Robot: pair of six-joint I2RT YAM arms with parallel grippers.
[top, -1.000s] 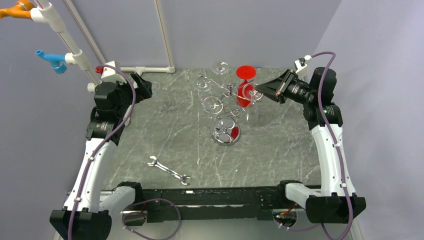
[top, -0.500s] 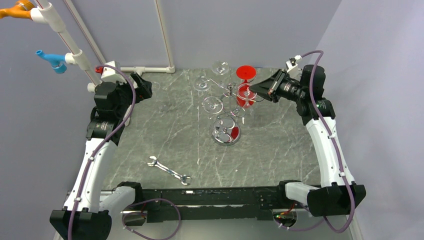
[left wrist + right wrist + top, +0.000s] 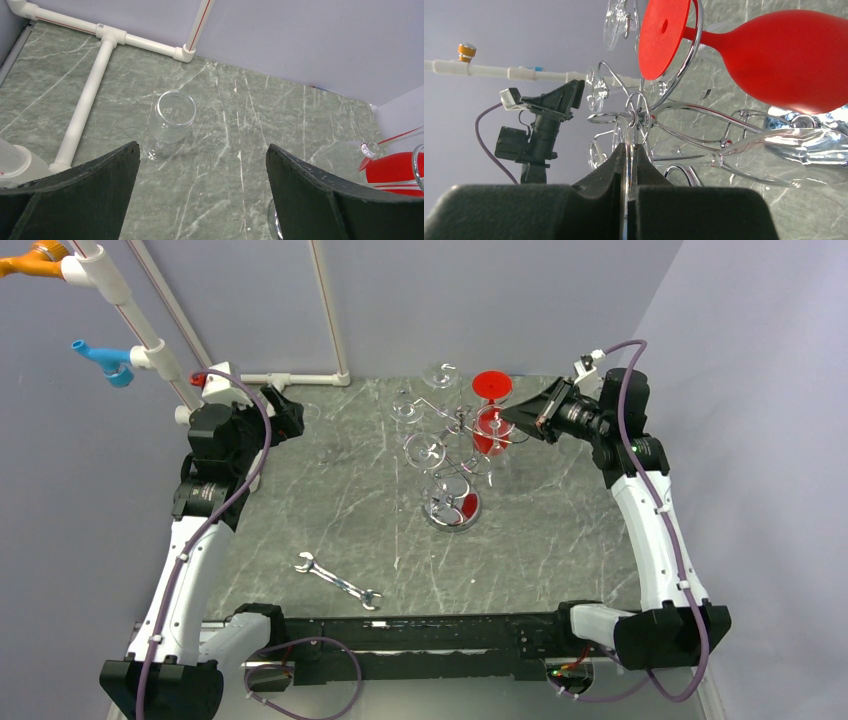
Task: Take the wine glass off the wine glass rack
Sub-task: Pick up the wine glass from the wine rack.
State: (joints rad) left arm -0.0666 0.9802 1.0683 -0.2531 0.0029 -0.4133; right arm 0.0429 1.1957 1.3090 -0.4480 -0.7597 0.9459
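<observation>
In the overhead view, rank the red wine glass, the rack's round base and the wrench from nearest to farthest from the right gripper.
From the right gripper, shut on a clear wine glass:
1. red wine glass, just beside it, on the rack.
2. rack's round base, mid-table.
3. wrench, near edge, leftward.

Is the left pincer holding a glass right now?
No, the left pincer is wide open with nothing between its fingers; a clear glass stands apart beyond it.
</observation>
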